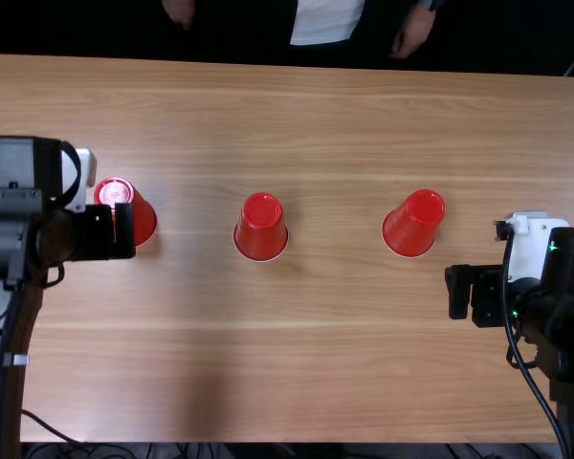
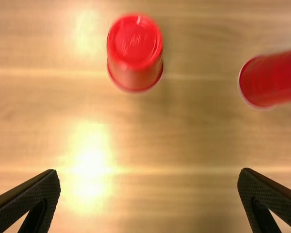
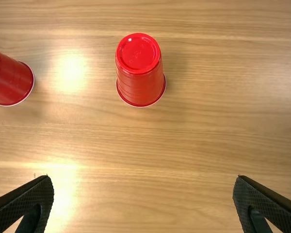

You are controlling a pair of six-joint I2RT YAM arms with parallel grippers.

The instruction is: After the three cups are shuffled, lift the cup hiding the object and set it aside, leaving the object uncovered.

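On the table, three upturned red cups in a row: left cup at 9 o'clock of middle cup, right cup at 3. Which one hides the object: cannot tell. Spread wide, empty: left gripper, right gripper. Best approach: straddle the chosen cup, squeeze lightly, lift straight.

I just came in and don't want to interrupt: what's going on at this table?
Three red cups stand upside down in a row on the wooden table: the left cup, the middle cup and the right cup. Nothing is gripping any of them. The left hand is open close by the left cup. The right hand is open near the right cup, apart from it. No cup is lifted yet.
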